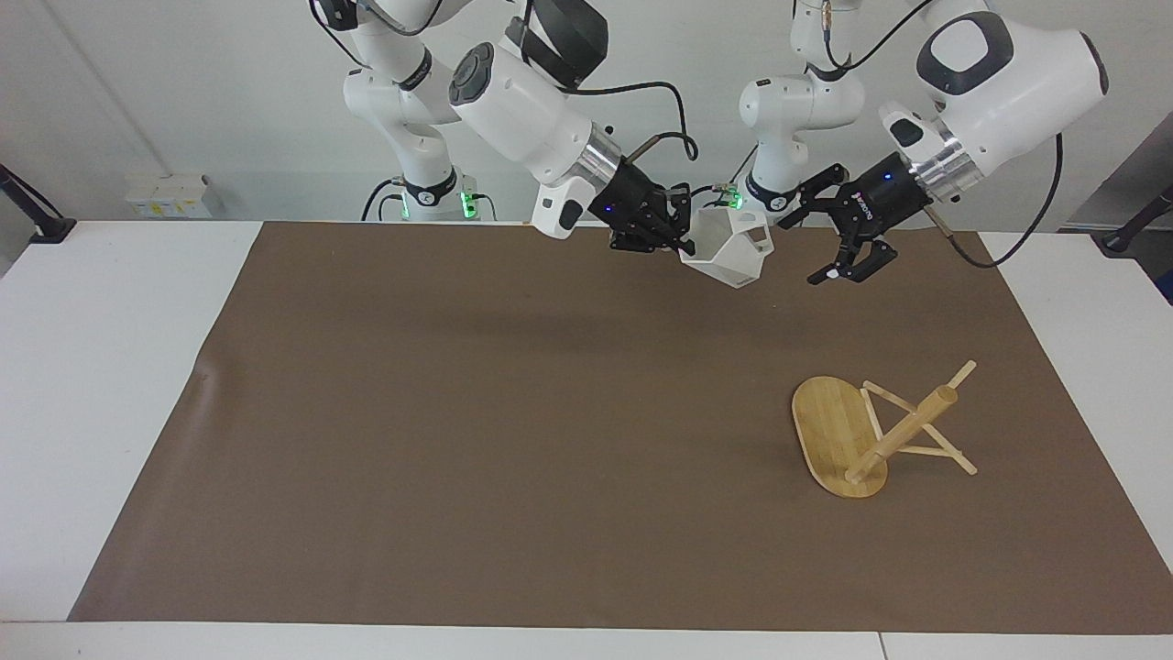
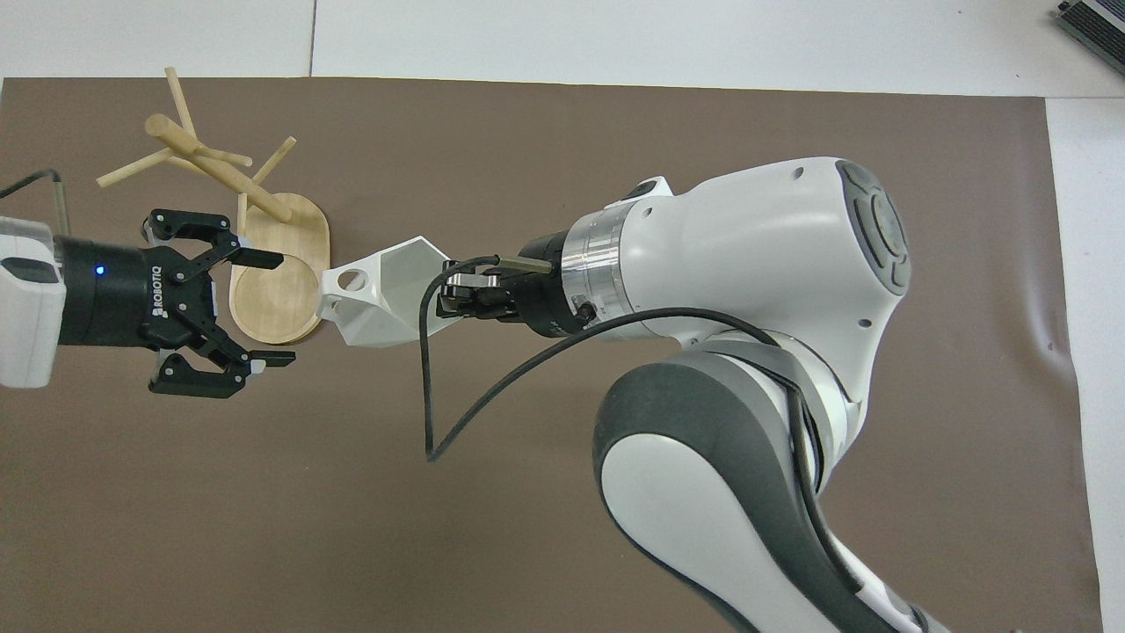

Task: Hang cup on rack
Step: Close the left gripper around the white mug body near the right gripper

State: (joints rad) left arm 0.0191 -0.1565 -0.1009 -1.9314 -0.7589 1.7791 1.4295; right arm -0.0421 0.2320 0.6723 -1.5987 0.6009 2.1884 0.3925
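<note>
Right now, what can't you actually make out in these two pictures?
- Overhead view: part of the rack base is covered by the open left gripper and the cup.
- Both views: the rim the shut right gripper pinches is hidden by its fingers.
- Facing view: the handle hole shows only partly.
</note>
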